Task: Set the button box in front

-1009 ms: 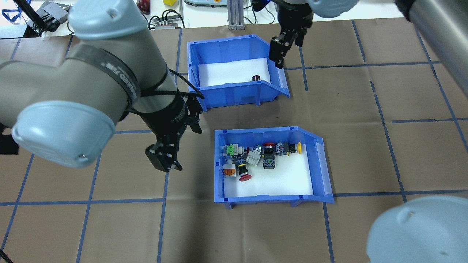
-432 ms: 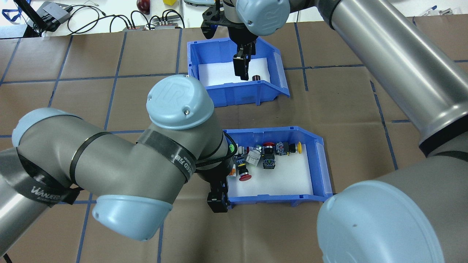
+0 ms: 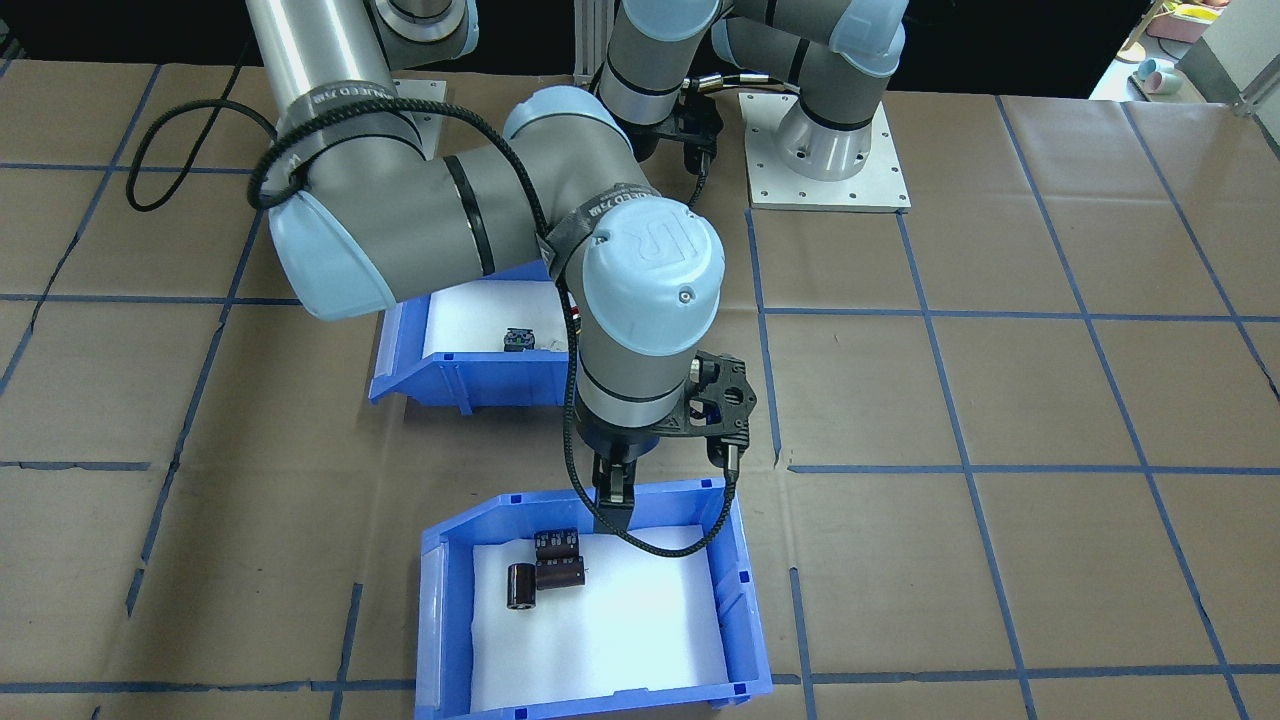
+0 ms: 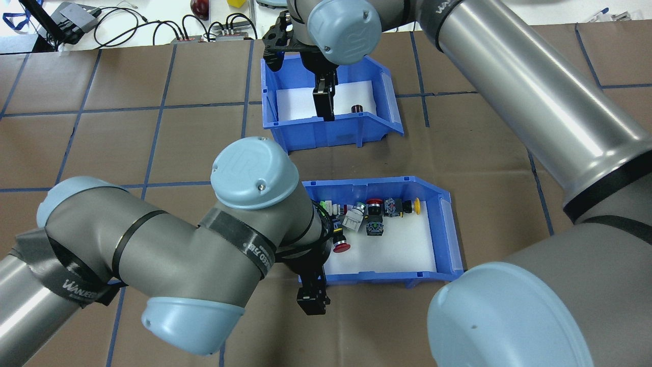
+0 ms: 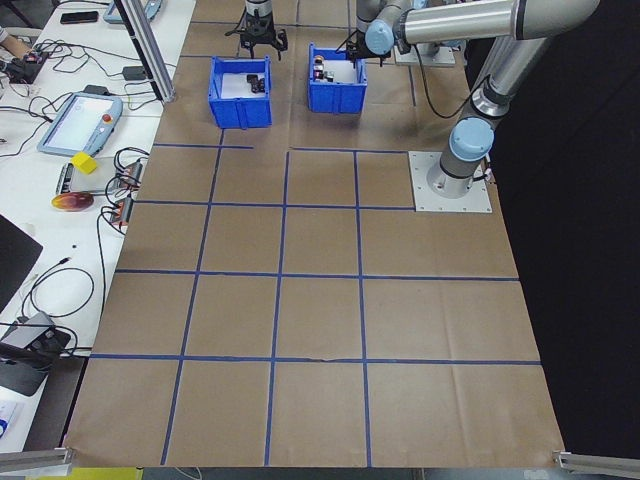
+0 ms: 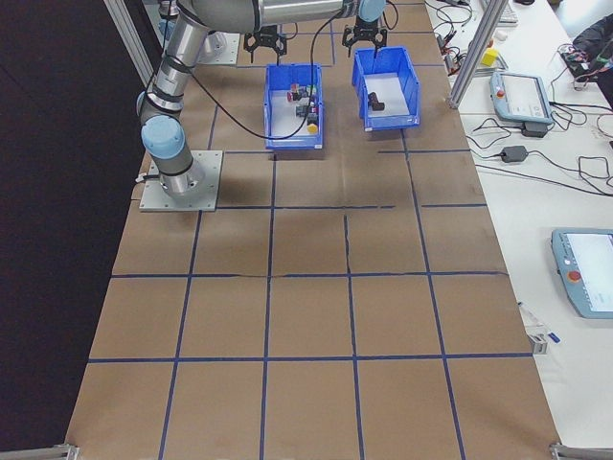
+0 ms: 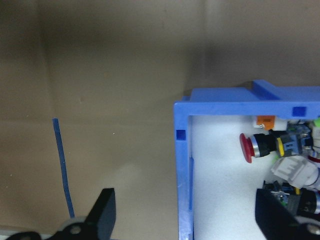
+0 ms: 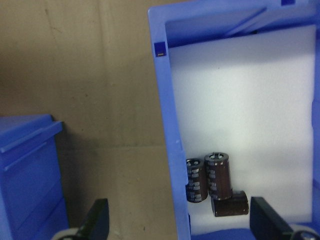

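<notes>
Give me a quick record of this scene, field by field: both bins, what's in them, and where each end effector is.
button box: blue bin nearer the robot, holding push-button switches
other bin: blue bin farther out, holding dark cylinders
left end effector: open, hovering above the button box's wall
right end effector: open, hovering above the other bin's wall
table: brown paper with blue tape grid
</notes>
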You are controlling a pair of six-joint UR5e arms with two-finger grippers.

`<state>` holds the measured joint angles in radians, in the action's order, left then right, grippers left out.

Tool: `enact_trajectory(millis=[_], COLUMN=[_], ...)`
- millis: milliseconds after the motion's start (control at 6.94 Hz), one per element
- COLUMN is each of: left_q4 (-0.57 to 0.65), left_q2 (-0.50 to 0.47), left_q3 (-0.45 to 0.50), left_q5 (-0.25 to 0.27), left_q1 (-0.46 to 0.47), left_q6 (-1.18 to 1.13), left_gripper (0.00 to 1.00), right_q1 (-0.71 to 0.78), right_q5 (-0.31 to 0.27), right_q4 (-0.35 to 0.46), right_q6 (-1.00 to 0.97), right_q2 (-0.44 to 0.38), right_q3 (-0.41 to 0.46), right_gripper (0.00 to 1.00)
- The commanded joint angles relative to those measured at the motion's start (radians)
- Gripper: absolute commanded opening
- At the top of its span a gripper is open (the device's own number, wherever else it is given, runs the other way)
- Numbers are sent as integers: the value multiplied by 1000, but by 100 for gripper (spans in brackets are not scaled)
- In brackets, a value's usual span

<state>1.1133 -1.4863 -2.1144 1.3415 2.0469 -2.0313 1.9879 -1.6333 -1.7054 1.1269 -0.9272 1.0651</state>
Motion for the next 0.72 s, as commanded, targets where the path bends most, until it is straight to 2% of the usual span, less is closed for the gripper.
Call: enact_trajectory(millis=[0,144,288,577], left_q4=[-79,-79,-79,-89], left_q2=[-12,-11,-11,-14], left_q3=[-59,-59,-59,-58], left_q5=[-104,-128,-131,-127], left_q1=[1,4,6,6], left_q6=[-32,-59,-61,-60], left_gripper=[97,97,96,96], right_q1=[14,12,6,-11], right_q5=[1,1,0,-6], right_q4=[-54,-72,-127,-283], right_q6=[60,62,62,70], right_q2=[34,42,44,41], right_q3=[12,39,88,179], right_gripper=[100,100,100,100])
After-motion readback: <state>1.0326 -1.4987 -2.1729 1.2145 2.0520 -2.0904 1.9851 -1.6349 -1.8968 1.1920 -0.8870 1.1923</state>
